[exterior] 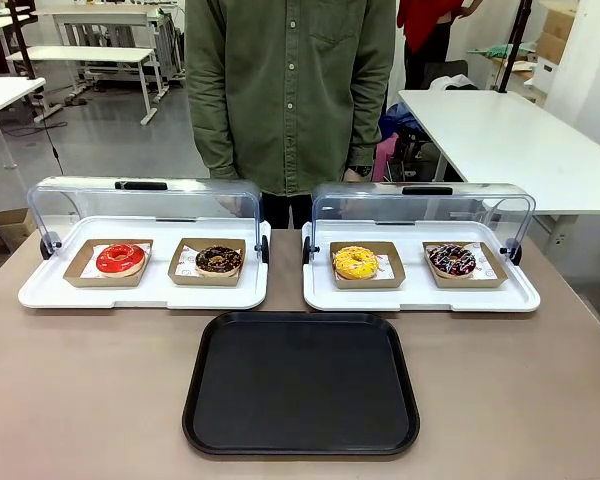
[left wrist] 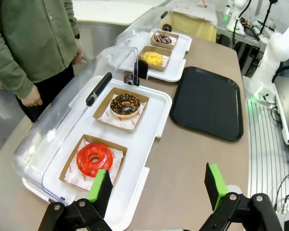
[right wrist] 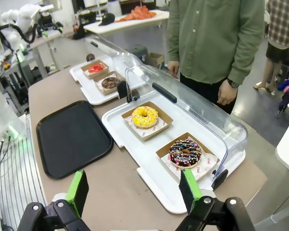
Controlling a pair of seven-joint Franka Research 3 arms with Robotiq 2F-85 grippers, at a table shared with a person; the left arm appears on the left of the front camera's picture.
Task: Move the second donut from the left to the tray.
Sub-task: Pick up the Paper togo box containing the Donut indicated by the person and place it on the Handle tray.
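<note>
1. Target: the brown donut (exterior: 218, 260) sits in its cardboard box (exterior: 208, 282) on the left white tray (exterior: 140, 296). It is on the side nearer the counter's middle, with the red donut (exterior: 120, 259) beside it. No gripper touches it.
2. The black tray (exterior: 300, 385) lies flat on the counter (exterior: 70, 400). It is just in front of the two white trays and centred on the gap between them.
3. The right white tray (exterior: 420, 297) carries a yellow donut (exterior: 355, 262) and a dark drizzled donut (exterior: 451, 260), each boxed.
4. Both clear lids (exterior: 145, 205) are swung up and back, so the trays are open.
5. The left gripper (left wrist: 159, 185) has its jaws spread wide and holds nothing. It hangs over the counter by the outer end of the left white tray, with the red donut nearest.
6. The right gripper (right wrist: 134, 188) has its jaws spread wide and is empty. It hangs over the counter by the outer end of the right white tray, with the drizzled donut nearest.
7. A person (exterior: 290, 90) in a green shirt stands at the far side behind the white trays, arms down.
</note>
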